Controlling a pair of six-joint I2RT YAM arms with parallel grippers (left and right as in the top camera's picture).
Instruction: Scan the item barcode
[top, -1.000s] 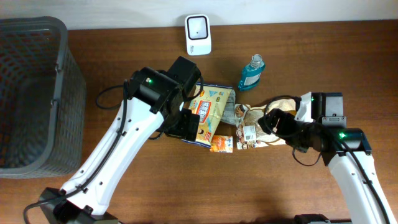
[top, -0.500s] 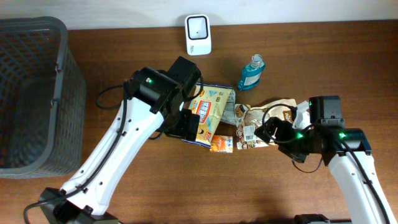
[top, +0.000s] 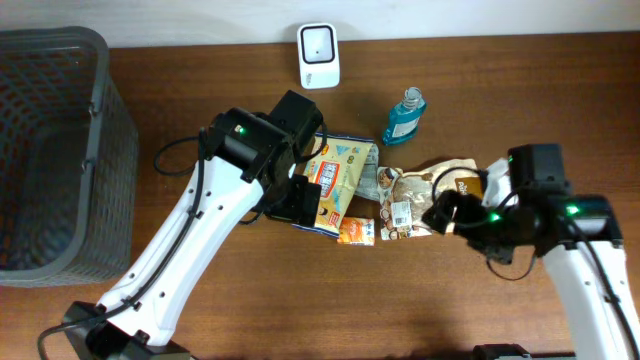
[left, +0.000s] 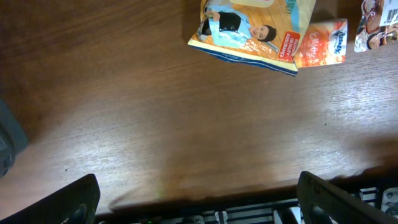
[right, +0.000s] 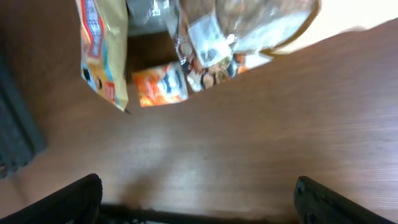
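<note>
"What's the tabletop (top: 200, 60) like from where you stand?"

"Dark brown wood, the grain running across, with a soft sheen showing in both wrist views. A pale strip of wall (top: 500, 15) runs along the top edge of the overhead frame."

"And the scanner?"

"The white scanner (top: 318, 55) stands at the top centre, right up against that back edge. A blue bottle (top: 404, 117) sits to its lower right, apart from it."

"Where are the things to scan?"

"Heaped in the middle of the frame, below the scanner and well apart from it. There's a yellow bag (top: 342, 172) on the left of the heap and a small orange packet (top: 356, 232) just under its lower corner. On the right is a brown packet (top: 420, 190) with a white label (top: 400, 212) facing up. They touch or overlap, all lying on the wood."

"Is either arm holding one?"

"No. The left tool (left: 202, 198) hangs released, its fingers (left: 71, 200) spread to the bottom corners of its own view. Bare wood lies between them, and the yellow bag is up at the top edge. The right tool (right: 199, 199) is released the same way, with the heap blurred at the top of its view."

"Anything else about?"

"A dark mesh basket (top: 55, 150) fills the left edge of the overhead frame, and a black cable (top: 175, 155) loops beside the left arm."
</note>
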